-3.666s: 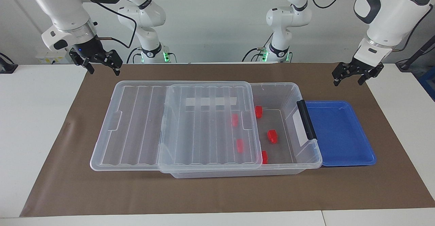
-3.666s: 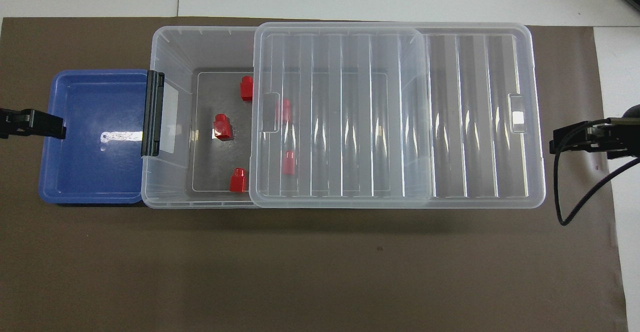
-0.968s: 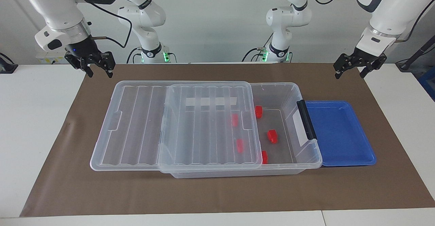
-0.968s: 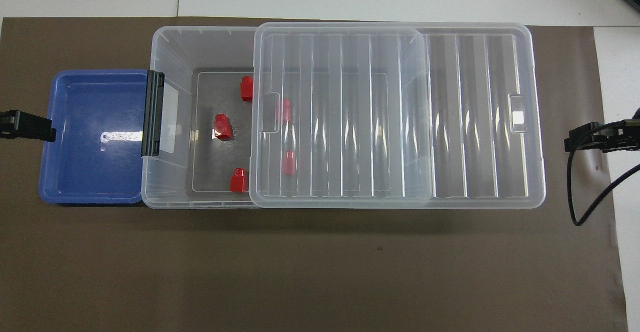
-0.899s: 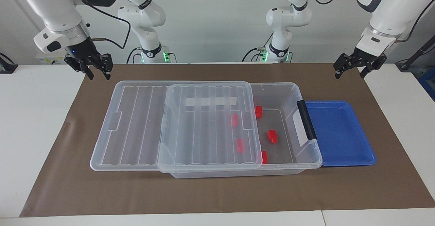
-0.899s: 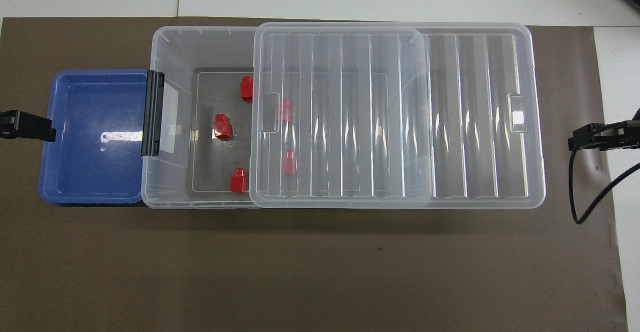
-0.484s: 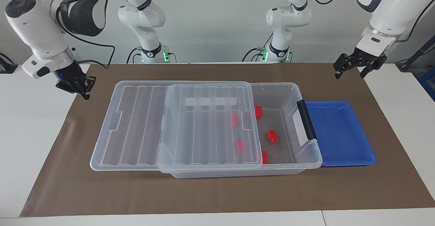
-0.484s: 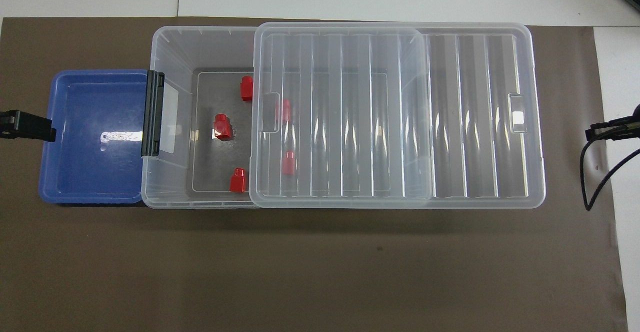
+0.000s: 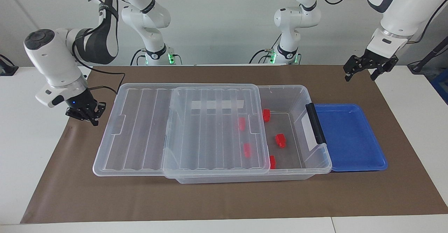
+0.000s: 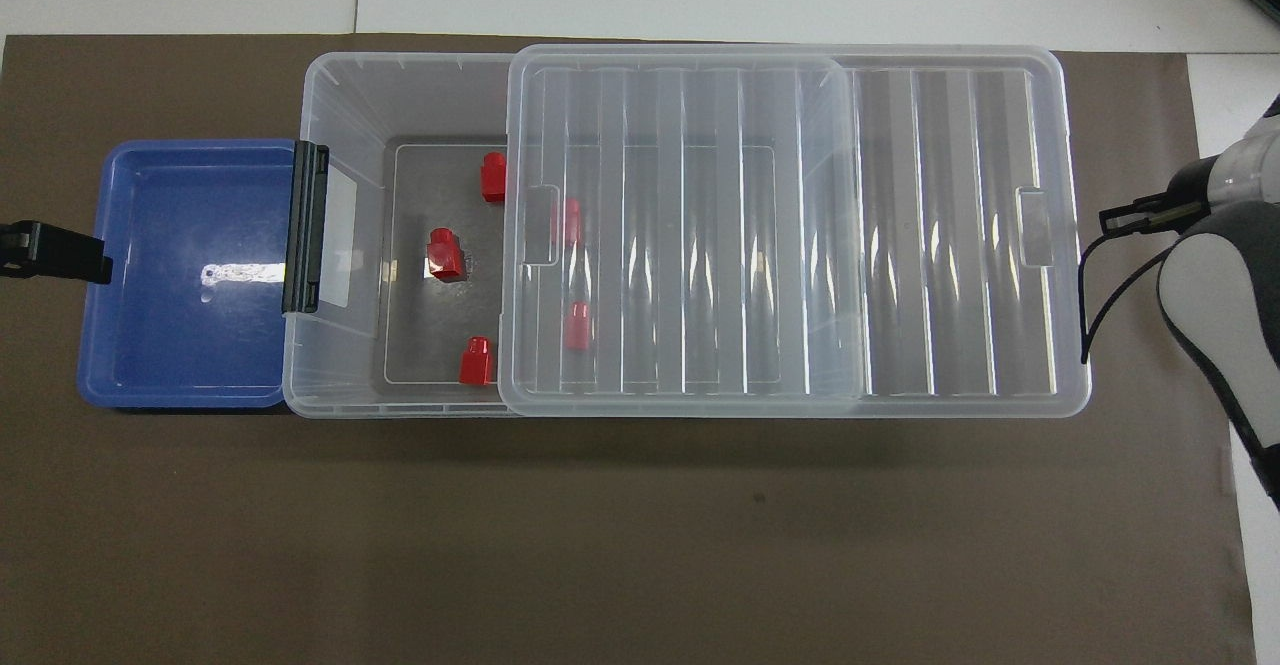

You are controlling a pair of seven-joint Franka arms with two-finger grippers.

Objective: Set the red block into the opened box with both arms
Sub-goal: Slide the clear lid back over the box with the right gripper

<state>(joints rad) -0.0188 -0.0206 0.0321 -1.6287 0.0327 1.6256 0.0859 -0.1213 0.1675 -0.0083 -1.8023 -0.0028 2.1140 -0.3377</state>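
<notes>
The red block [image 9: 280, 140] lies alone on the floor of the opened box [image 9: 301, 96], in the uncovered part toward the left arm's end of the table. Four more red blocks lie in the box around it: one [image 9: 266, 115] nearer to the robots by the lid's edge, one [image 9: 272, 162] farther from the robots, and two [image 9: 242, 123] [image 9: 247, 150] seen through the clear lid [image 9: 182, 129]. The lid covers most of the box and sticks out past it toward the right arm's end. A black clip [image 9: 315, 123] sits on the box's end wall, and a blue tray [image 9: 350, 136] lies touching that end of the box.

The left gripper [image 9: 362, 72] hangs in the air over the brown mat [image 9: 224, 198], near the middle of the tray's outer end, well apart from the red block. Its fingers stand spread and hold nothing.

The right gripper [image 9: 87, 115] is well above the mat, just beside the lid's overhanging end and well apart from the box's open part. Its fingertips are together with nothing between them.
</notes>
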